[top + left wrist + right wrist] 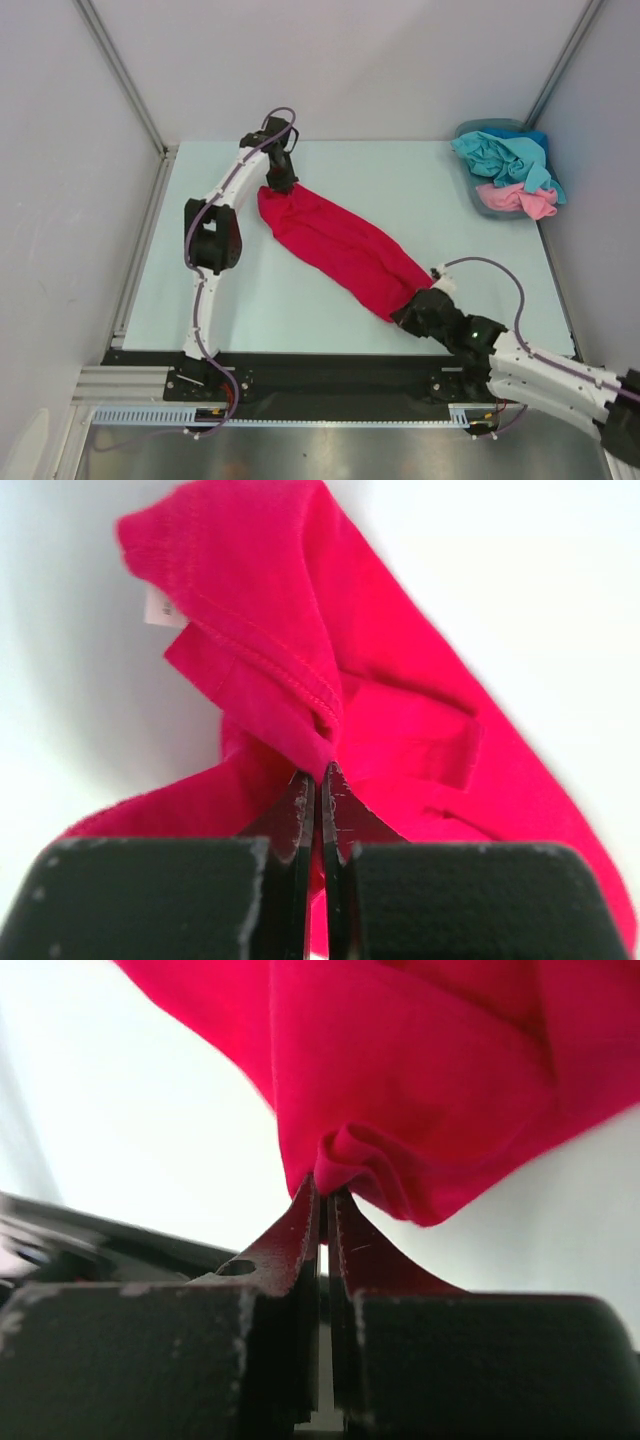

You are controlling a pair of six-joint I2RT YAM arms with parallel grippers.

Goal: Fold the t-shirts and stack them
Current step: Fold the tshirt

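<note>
A crimson red t-shirt [338, 246] stretches slantwise across the table, bunched into a long band between both arms. At its far left end my left gripper [282, 187] is shut on the cloth; the left wrist view shows the red t-shirt [300, 660] pinched at my left gripper [320, 772], with a small white neck label [160, 607] above. Down at the near right end my right gripper [408, 308] is shut on the other end, a fold of red t-shirt [420, 1090] squeezed in my right gripper [327, 1192]. Teal-blue t-shirts [500, 155] and a light pink one [518, 200] lie heaped in the basket.
The blue-grey plastic basket [466, 180] stands at the table's far right corner. Grey walls close in the table on the left, right and back. A black rail [330, 370] with the arm bases runs along the near edge.
</note>
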